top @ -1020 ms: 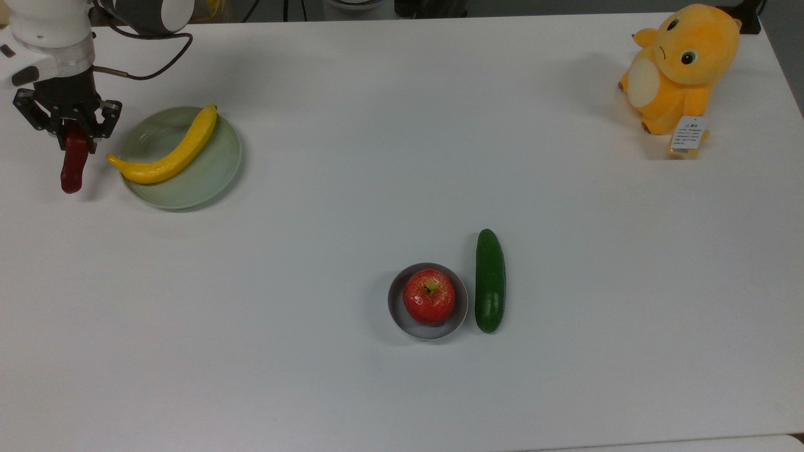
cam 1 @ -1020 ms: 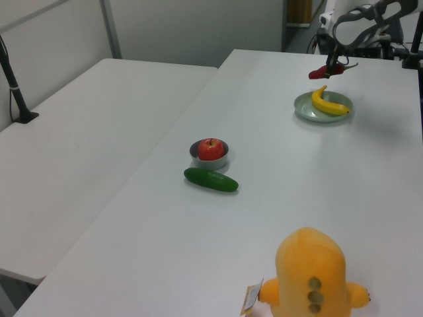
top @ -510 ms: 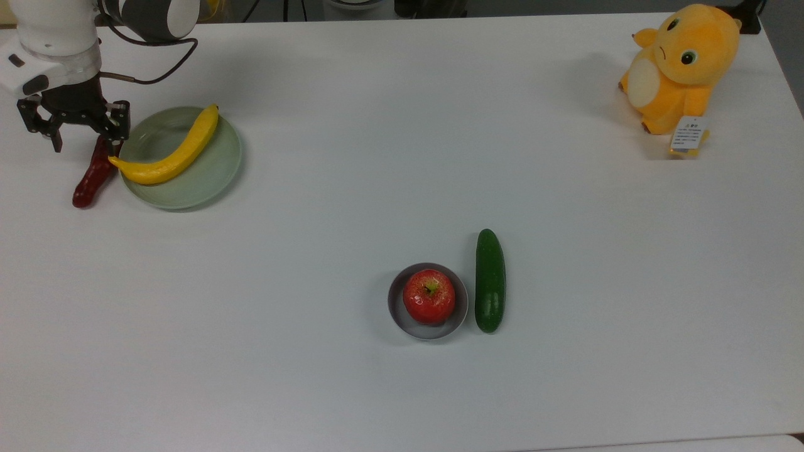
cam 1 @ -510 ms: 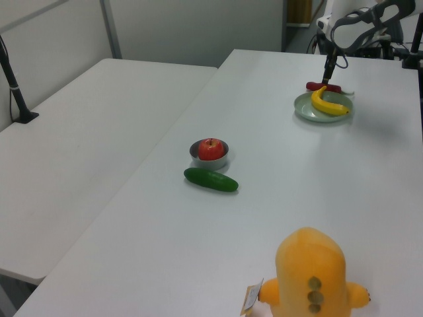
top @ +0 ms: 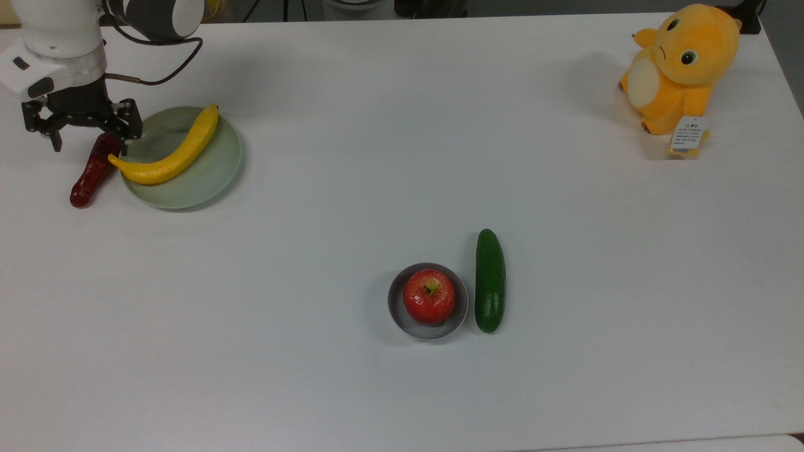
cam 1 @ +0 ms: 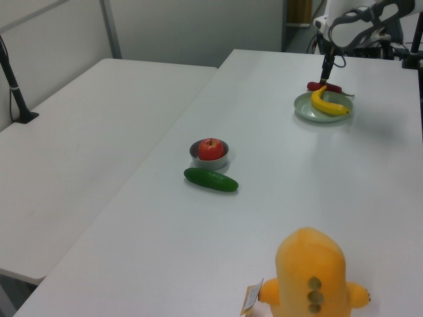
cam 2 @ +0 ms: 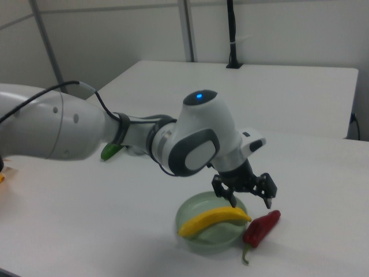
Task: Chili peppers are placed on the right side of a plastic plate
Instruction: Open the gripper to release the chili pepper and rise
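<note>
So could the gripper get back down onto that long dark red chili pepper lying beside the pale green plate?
Probably yes: the gripper hangs open just above the long dark red chili pepper, which lies bare beside the pale green plate.

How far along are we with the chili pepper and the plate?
Done: the chili pepper lies on the table beside the plastic plate, on the right view's right and the top view's left, next to the rim. In hand: nothing; the gripper is open above the pepper's upper end. Left: only backing the arm away. The banana sits on the plate.
</note>
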{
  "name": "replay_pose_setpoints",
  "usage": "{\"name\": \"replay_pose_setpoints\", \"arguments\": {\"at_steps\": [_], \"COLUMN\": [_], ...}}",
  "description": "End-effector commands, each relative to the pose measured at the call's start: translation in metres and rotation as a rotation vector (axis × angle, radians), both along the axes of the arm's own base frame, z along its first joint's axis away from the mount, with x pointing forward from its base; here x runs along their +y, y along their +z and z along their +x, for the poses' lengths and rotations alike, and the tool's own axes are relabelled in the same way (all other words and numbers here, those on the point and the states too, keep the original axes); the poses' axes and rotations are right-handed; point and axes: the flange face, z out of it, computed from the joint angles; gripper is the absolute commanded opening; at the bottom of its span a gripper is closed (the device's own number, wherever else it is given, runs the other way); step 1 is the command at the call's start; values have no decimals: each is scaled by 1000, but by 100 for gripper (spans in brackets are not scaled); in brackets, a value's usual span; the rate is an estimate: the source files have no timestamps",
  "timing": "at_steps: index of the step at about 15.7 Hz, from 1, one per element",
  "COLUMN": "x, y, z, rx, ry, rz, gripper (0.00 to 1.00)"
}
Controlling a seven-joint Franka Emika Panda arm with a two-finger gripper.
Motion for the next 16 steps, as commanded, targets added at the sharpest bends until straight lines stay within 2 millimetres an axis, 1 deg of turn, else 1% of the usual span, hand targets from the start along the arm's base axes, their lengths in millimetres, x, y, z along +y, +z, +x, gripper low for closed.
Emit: {"name": "replay_pose_setpoints", "arguments": {"at_steps": [1,3,4,5,6,8,11,13,14,16], "x": [24,48,59,72,94,128,186,228,248,291], "y": [45,70,90,104,117,140,162,173,176,176], "z": [-1,3,2,0,-1,-6,-16,-21,-23,-23], "rx": [-16,-65,-94,-97,-87,-73,-7,26,36,49], "ry": [-113,-208,-252,-274,-271,-296,-297,-286,-271,-246], "rz": [70,107,122,137,153,186,243,289,295,299], "gripper": [100,100,100,100,100,100,100,100,100,100]}}
